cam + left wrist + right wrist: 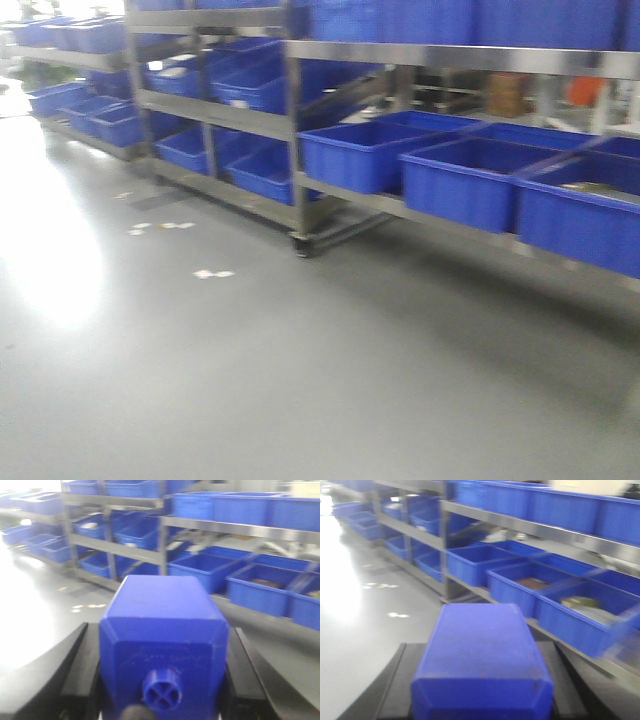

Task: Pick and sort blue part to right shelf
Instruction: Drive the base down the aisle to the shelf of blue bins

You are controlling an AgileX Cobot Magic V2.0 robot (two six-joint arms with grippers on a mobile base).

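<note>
In the left wrist view my left gripper point(162, 635) is shut on the blue part point(162, 625), a solid-blue block with sloped shoulders and a round knob point(161, 689) facing the camera; black fingers point(75, 665) press both its sides. In the right wrist view my right gripper point(480, 652) is shut on a boxier, straight-sided blue block point(481, 655); its knob is out of view. The right shelf point(460, 55), a steel rack with large blue bins point(470, 180), stands ahead to the right, also in the left wrist view point(240, 528) and the right wrist view point(545, 530). Neither gripper shows in the front view.
A second steel rack point(215, 110) with smaller blue bins stands to the left on castors point(300, 245). Grey floor point(300, 380) lies in front, with white marks point(212, 273) and strong glare at the left. Some bins hold parts point(577, 601).
</note>
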